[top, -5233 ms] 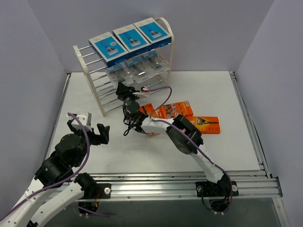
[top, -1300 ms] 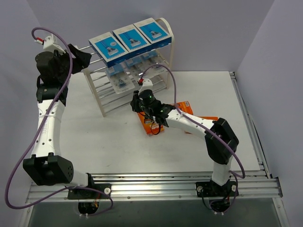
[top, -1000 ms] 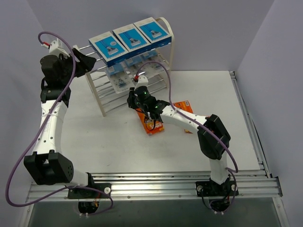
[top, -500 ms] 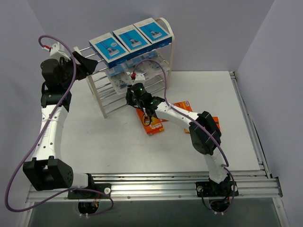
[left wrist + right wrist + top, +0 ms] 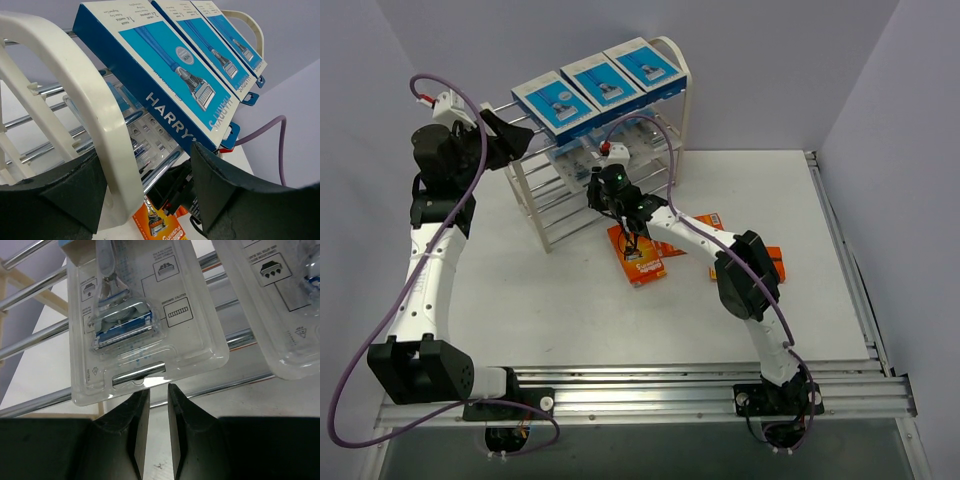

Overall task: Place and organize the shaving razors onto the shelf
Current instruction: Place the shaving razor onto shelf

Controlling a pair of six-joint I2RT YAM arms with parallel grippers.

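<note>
The white shelf (image 5: 526, 190) stands at the back. Three blue boxes (image 5: 605, 80) lie on its top tier and clear blister packs (image 5: 620, 145) on the tier below. Three orange packs (image 5: 638, 255) lie on the table in front. My left gripper (image 5: 510, 140) is open, and its jaws straddle the shelf's left end panel (image 5: 100, 110), next to a blue box (image 5: 165, 70). My right gripper (image 5: 603, 185) is at the shelf front. Its jaws (image 5: 158, 387) stand a narrow gap apart, empty, just under the lower edge of a blister pack (image 5: 130, 320).
Two orange packs (image 5: 695, 235) (image 5: 770, 262) lie right of the right arm's forearm. A second blister pack (image 5: 280, 300) rests beside the first on chrome rods (image 5: 35, 335). Purple walls close in at the back and sides. A metal rail runs along the near edge (image 5: 640, 385).
My left arm rose from the near left to the shelf's left end. My right gripper moved down a little at the shelf front. The shelf shifted slightly to the right.
</note>
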